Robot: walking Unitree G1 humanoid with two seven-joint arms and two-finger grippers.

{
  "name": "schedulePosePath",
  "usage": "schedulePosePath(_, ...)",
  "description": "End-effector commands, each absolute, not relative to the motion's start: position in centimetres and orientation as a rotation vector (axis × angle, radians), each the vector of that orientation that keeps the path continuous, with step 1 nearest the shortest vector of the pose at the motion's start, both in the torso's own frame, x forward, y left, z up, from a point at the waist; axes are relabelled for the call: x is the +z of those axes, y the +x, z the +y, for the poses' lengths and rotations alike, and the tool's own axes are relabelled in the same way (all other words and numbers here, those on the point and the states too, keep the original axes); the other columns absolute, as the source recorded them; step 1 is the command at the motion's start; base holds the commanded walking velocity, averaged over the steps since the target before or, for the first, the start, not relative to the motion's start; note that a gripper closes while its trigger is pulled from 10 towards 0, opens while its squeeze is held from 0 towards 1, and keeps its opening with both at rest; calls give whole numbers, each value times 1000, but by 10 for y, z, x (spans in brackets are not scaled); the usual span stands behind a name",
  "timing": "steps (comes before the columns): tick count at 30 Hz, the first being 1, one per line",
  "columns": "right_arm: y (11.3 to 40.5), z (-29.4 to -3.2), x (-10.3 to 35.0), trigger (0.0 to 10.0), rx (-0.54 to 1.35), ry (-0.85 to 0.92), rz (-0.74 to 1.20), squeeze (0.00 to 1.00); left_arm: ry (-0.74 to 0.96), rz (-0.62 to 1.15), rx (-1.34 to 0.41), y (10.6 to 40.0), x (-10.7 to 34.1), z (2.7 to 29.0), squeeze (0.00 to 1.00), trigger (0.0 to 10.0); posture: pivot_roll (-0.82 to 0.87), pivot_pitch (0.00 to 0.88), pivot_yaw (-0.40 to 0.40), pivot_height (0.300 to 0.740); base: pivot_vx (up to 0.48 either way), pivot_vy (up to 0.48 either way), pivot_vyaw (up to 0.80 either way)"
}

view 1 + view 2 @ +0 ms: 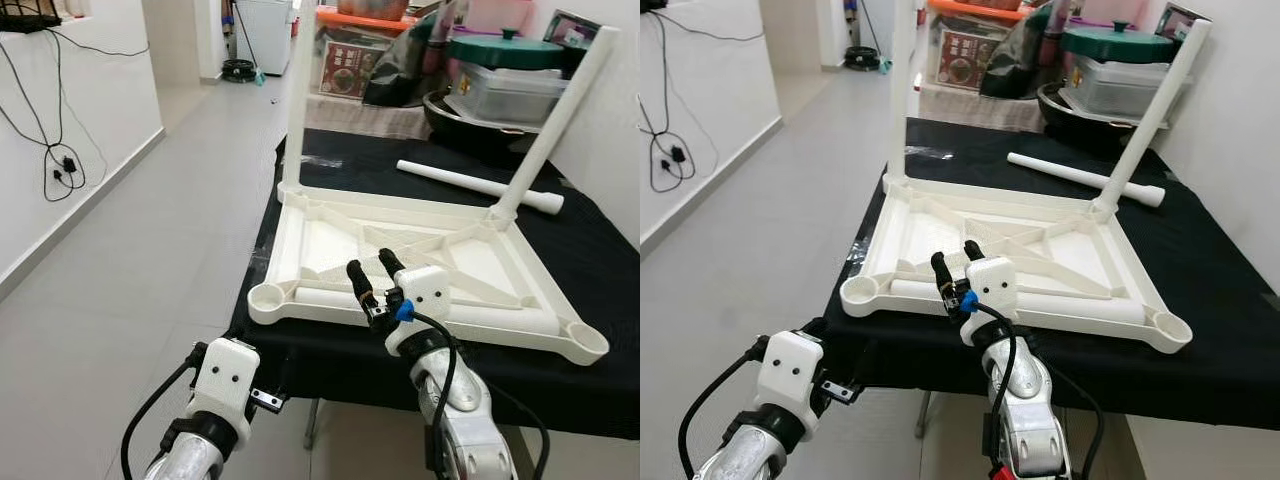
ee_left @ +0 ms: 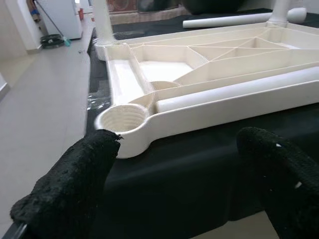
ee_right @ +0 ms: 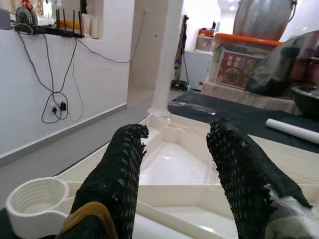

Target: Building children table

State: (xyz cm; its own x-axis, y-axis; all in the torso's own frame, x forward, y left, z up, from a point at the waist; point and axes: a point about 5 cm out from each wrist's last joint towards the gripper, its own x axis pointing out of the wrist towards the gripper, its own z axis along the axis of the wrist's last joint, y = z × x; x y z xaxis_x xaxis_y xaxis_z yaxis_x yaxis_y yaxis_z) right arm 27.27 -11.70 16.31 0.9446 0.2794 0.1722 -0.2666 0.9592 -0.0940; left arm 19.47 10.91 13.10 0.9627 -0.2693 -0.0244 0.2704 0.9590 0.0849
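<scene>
Right gripper (image 1: 375, 276): fingers parted, empty, poised over the loose leg (image 1: 420, 312) lying lengthwise along the near rim inside the upturned tabletop (image 1: 300, 215) (nearer arm). Left gripper (image 2: 174, 189): fingers spread, empty, higher than the table edge, facing the empty corner socket (image 2: 122, 119).

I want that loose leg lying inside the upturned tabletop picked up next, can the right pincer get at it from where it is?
Probably yes. The right pincer is open and poised over the tabletop's near edge, directly above the loose leg lying along that edge, with nothing in between.
</scene>
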Motion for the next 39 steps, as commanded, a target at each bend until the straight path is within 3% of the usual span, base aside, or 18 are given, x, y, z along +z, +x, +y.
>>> schedulePosePath(1,275,-121,159,10000,260,-83,-170,0,97,21,-288,195,128,107,0,10000,66,18,-125,740,0,-379,0)
schedulePosePath(18,280,-125,162,10000,239,-90,-175,0,96,29,-300,196,125,108,0,10000,62,27,-120,740,0,-432,0)
schedulePosePath(25,284,-126,165,10000,242,-78,-177,0,90,26,-300,197,125,108,0,10000,61,30,-119,740,310,-361,0)
schedulePosePath(33,289,-130,166,10000,238,-80,-177,0,79,33,-281,198,124,110,0,10000,60,34,-121,740,435,-68,0)
schedulePosePath(39,295,-131,164,10000,291,9,-119,0,67,52,-286,199,122,110,0,10000,61,34,-124,740,0,0,0)
